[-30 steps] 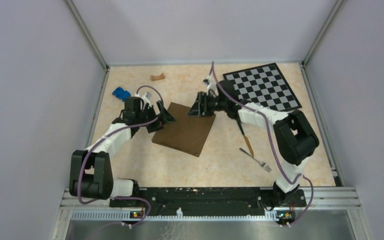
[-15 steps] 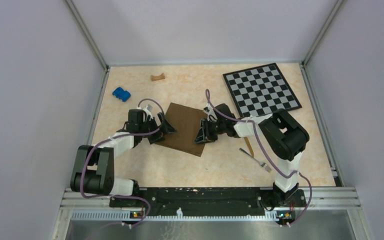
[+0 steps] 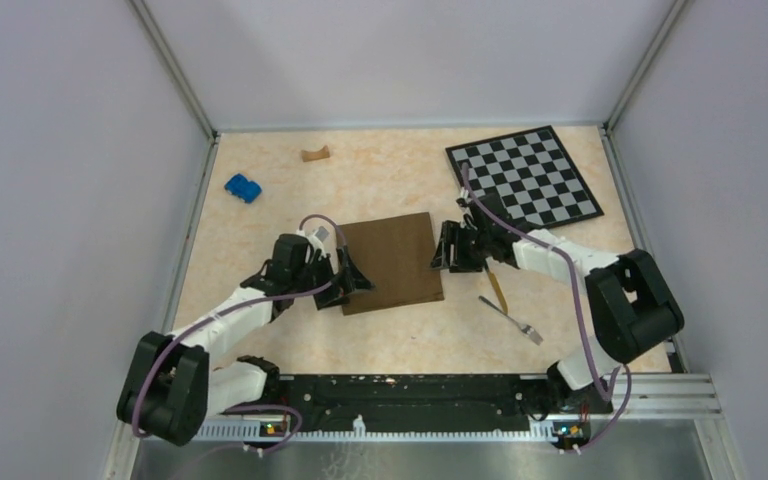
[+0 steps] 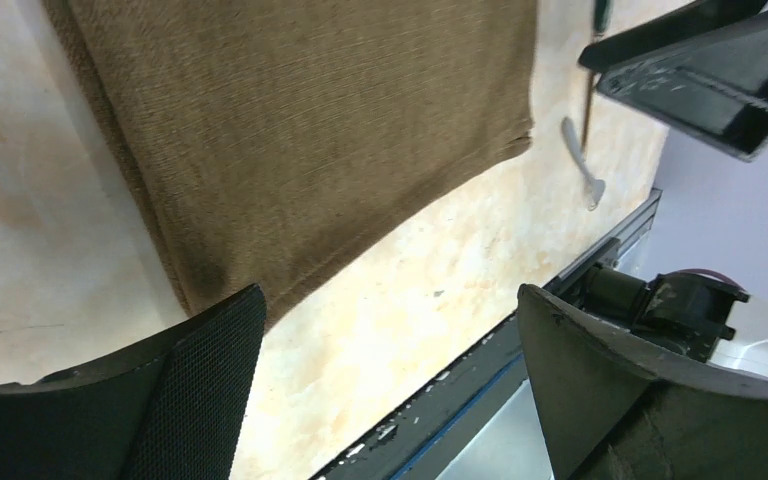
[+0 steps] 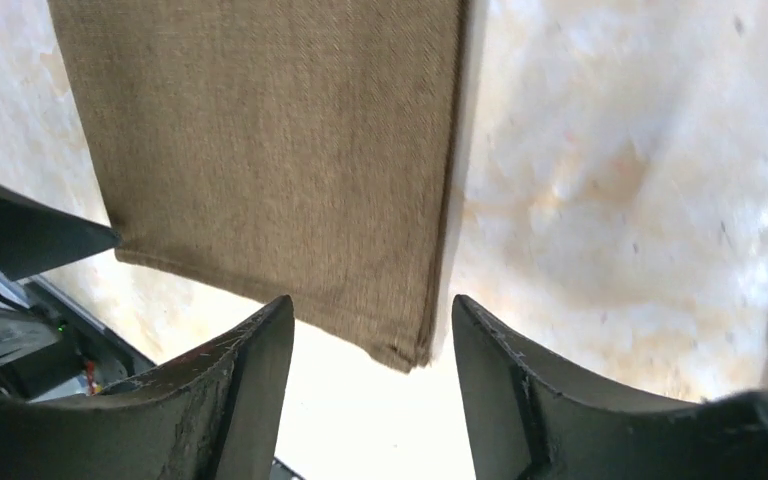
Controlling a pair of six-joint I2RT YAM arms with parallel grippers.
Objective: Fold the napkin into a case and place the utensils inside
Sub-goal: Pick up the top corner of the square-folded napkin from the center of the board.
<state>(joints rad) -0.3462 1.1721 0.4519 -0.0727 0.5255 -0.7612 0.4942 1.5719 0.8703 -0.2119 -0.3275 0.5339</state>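
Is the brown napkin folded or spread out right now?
Folded, lying flat: the napkin shows a doubled, layered edge in both wrist views. It is a wide rectangle, not a narrow strip.

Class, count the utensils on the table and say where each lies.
2. The knife lies right of the napkin, partly under the right arm; the fork lies beside it, nearer the bases.

Pale lilac walls (image 3: pixel 60 200) on three sides, silver frame posts (image 3: pixel 173 70) in the corners, a marbled beige tabletop (image 3: pixel 380 170) evenly lit
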